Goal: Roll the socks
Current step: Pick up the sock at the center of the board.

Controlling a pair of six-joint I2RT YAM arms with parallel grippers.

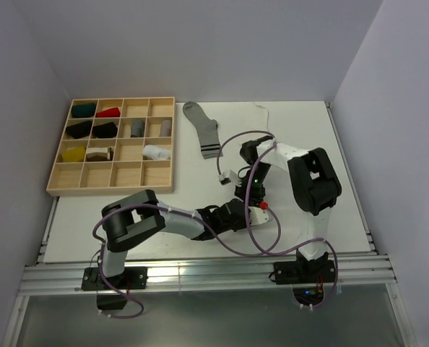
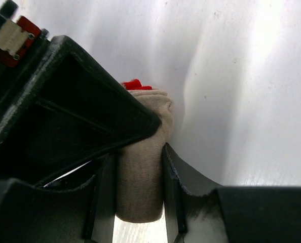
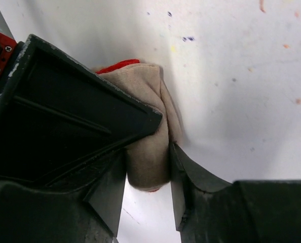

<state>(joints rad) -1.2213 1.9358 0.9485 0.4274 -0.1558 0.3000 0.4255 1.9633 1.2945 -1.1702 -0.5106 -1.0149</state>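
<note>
- The left hand [image 2: 140, 172] is clenched on the beige sock [image 2: 148, 121]. In its wrist view the fabric sits as a tight bundle between the two fingers and touches both, with a bit of the red end showing at the top.
- The right hand [image 3: 148, 172] grasps the same bundle. In its own view the roll fills the gap between its fingers, pressed against them on either side.
- In the overhead view both hands meet just below the middle of the frame, low on the white worktop [image 1: 330, 144], so the beige sock is there, between them.
- My reading: this sock looks rolled or nearly so, and what remains is to finish the tuck and let it go.
- Farther back, upper centre of the overhead frame, the striped sock [image 1: 204, 130] lies flat and stretched out, well apart from both hands. It is not yet rolled, so part of the job is left.
- At upper left stands the wooden tray [image 1: 113, 190], with several rolled socks [image 1: 107, 112] in its compartments and others vacant.
</note>
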